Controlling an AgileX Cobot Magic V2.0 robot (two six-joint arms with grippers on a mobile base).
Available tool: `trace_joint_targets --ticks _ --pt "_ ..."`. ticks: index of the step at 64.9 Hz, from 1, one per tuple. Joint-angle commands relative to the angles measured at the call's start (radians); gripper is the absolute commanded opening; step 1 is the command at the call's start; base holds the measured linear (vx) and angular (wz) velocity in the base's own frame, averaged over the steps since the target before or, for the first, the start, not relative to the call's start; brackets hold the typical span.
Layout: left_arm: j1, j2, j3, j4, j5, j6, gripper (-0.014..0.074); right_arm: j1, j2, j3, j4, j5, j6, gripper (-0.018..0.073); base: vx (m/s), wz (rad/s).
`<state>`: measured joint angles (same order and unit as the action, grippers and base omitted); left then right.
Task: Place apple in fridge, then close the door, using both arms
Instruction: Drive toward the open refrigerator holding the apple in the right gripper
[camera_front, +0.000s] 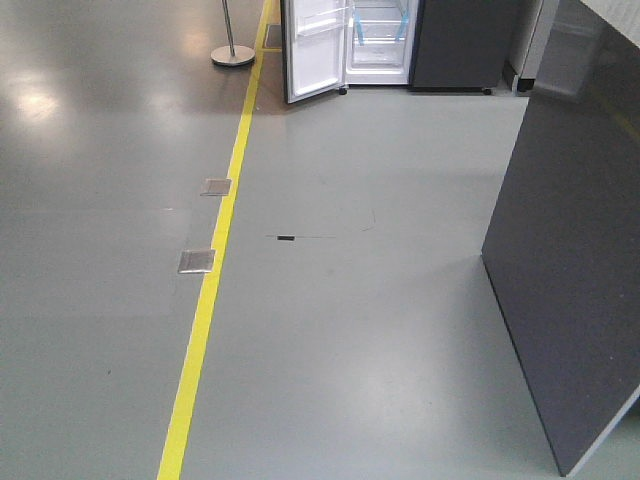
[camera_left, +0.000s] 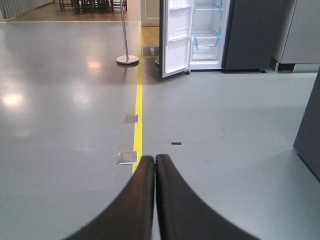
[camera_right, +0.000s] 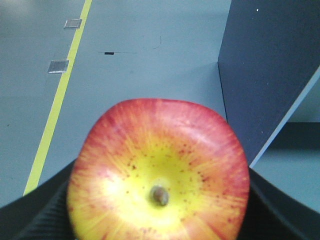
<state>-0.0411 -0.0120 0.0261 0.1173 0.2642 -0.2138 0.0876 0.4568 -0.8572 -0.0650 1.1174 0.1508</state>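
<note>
The apple (camera_right: 159, 170) is held in the right end effector (camera_right: 161, 185), whose dark fingers (camera_right: 35, 215) are clamped on its two sides. Its stem hollow and yellow patch are turned to the wrist camera, and most of that view is filled by the fruit. It is carried in the air above the grey floor (camera_front: 380, 330), well apart from the fridge (camera_front: 452, 45), probably so that it can be put in as soon as the shelves are reached. The left end effector (camera_left: 154, 160) is closed on nothing, with its two fingertips touching; it is judged that this arm is kept free for the door (camera_front: 315, 60). The door is opened wide to the left, its white inner face and clear bins are shown, and so the white lining and the drawers with blue tape can be seen. A long stretch of floor is seen between the robot and the fridge, marked by a yellow line (camera_front: 215, 270) with two small metal plates (camera_front: 197, 260) beside it. The dark side of a worktop (camera_front: 570, 250) is placed close on the right, near the apple, and it should be passed with care. The placing is not yet begun; the approach must be made first.
</note>
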Motion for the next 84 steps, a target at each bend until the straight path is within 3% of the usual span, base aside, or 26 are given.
trace_joint_targets --ticks 1,84 --pt "-0.003 -0.014 0.020 -0.005 -0.071 -0.009 -0.0006 -0.002 0.008 -0.025 -0.010 -0.072 -0.004 0.0135 0.21 -0.01" --pt "-0.003 -0.014 0.020 -0.005 -0.071 -0.009 -0.0006 -0.002 0.008 -0.025 -0.010 -0.073 -0.004 0.0135 0.19 -0.01"
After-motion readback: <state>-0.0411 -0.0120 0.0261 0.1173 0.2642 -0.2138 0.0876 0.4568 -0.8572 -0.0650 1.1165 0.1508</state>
